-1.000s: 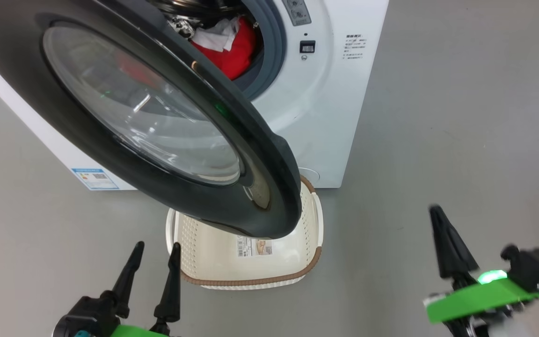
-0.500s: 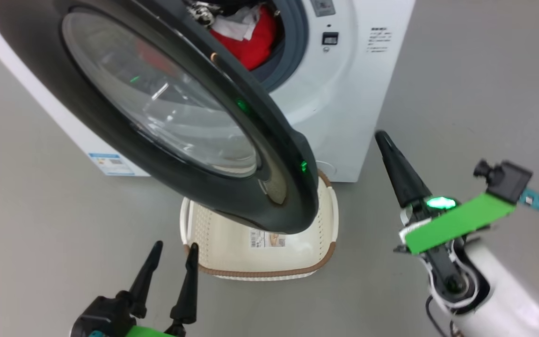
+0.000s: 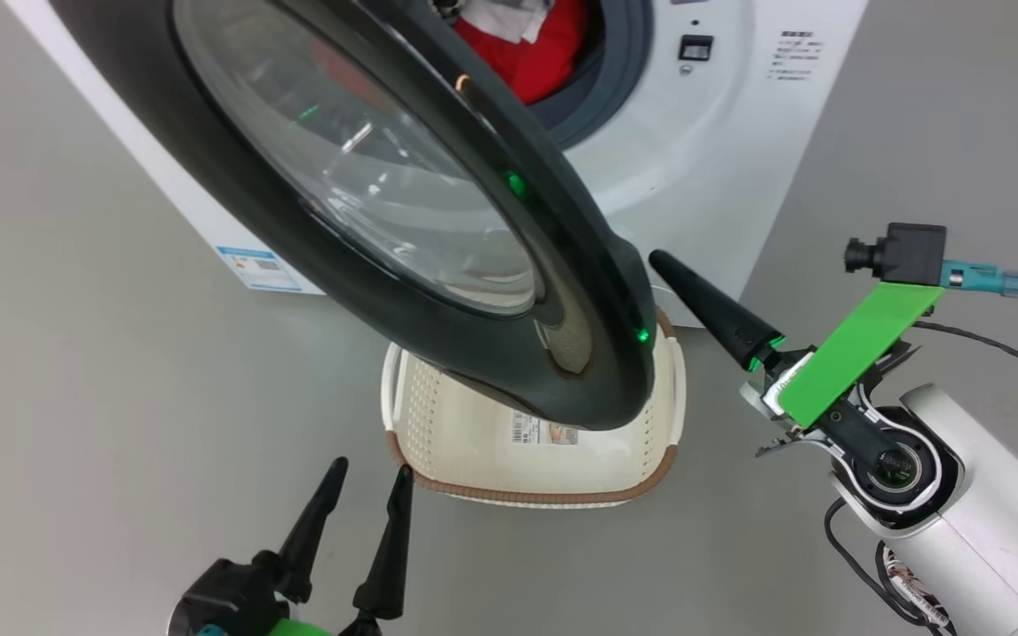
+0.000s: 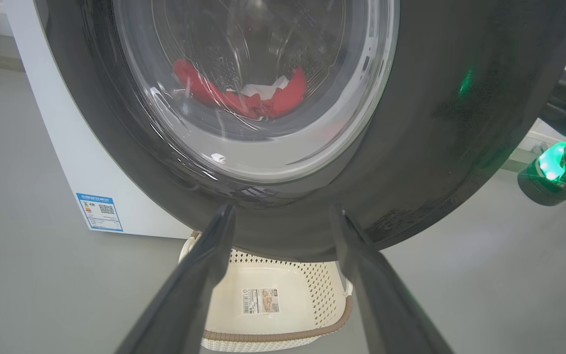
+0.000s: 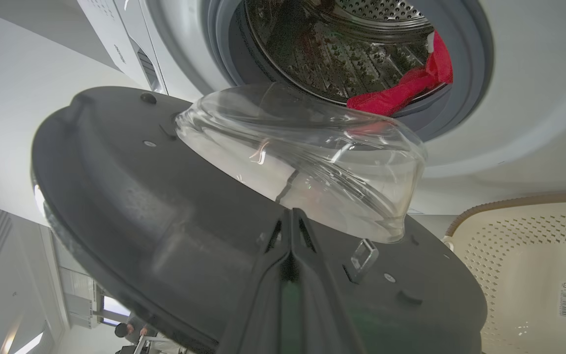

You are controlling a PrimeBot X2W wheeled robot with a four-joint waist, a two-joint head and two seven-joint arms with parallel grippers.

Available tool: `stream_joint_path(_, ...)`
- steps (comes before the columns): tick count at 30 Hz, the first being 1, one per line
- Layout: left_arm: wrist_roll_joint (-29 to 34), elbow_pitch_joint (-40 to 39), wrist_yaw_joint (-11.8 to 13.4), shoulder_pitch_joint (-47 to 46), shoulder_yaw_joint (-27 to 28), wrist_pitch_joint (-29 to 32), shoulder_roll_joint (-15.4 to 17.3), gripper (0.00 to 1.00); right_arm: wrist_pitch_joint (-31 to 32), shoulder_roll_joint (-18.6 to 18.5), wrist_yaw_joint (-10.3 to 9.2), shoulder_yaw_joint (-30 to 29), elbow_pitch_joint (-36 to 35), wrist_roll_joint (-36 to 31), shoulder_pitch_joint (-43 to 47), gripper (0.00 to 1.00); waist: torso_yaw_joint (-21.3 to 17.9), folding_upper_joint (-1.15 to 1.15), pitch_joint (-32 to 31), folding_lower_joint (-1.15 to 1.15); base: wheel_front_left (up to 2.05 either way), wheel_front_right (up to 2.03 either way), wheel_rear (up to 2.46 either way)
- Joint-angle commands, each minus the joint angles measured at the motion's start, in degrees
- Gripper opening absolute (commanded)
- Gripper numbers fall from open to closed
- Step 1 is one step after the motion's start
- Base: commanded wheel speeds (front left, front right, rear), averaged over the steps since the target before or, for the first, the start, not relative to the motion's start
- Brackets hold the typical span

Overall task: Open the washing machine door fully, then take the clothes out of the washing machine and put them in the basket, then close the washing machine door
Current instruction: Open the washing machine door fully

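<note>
The big white front-loading washing machine (image 3: 712, 150) stood on the grey floor (image 3: 76, 397) at 12 o'clock in the head view, a grey rubber ring (image 3: 628, 71) around its opening. Its large round door (image 3: 385, 177), a glossy black rim around a bulging clear glass window, hung partly open. It was swung out over the small cream-white perforated plastic basket (image 3: 421, 415) with a brown woven-look rim. The basket sat on the floor just in front of the machine, at the door's 6 o'clock, with a paper label (image 3: 544, 433) on its bottom. The bright red soft clothes (image 3: 544, 53), a white piece among them, lay inside the steel drum (image 5: 361, 44) at the lip of the opening. The left fingers (image 3: 390, 539) stood spread wide and empty at the basket's 7 o'clock, near its corner but apart from it. The right fingers (image 3: 712, 305) were pressed together with nothing between them, pointing from 3 o'clock at the door's free edge. In the right wrist view their tip lay at the door's grey inner face beside a small metal latch hook (image 5: 364, 253); whether it touched could not be told.
</note>
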Motion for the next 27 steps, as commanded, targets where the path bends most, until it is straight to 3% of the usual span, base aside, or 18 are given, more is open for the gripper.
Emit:
stream_joint_path(1,-0.53,-1.58,-0.57,-1.75,1.42,-0.70,0.50,1.00,1.17,-0.01,0.37,0.01,-1.13,0.69,-0.85,0.00,0.71,0.00,0.33,0.00,0.00,0.00,0.00)
stream_joint_path(13,-1.53,-1.74,-1.14,-0.95,-0.23,-0.70,0.50,1.00,9.83,2.25,0.37,-0.75,-0.39,1.80,2.27,0.00,3.60,0.00,-1.90,0.00,0.00,0.00,0.00)
stream_joint_path(27,-1.52,-1.61,-0.84,1.41,-0.87,-0.70,0.50,1.00,13.19,6.02,0.37,0.63,-1.24,-0.29,7.26,0.00,8.42,0.00,-5.92,0.00,0.00,0.00,0.00)
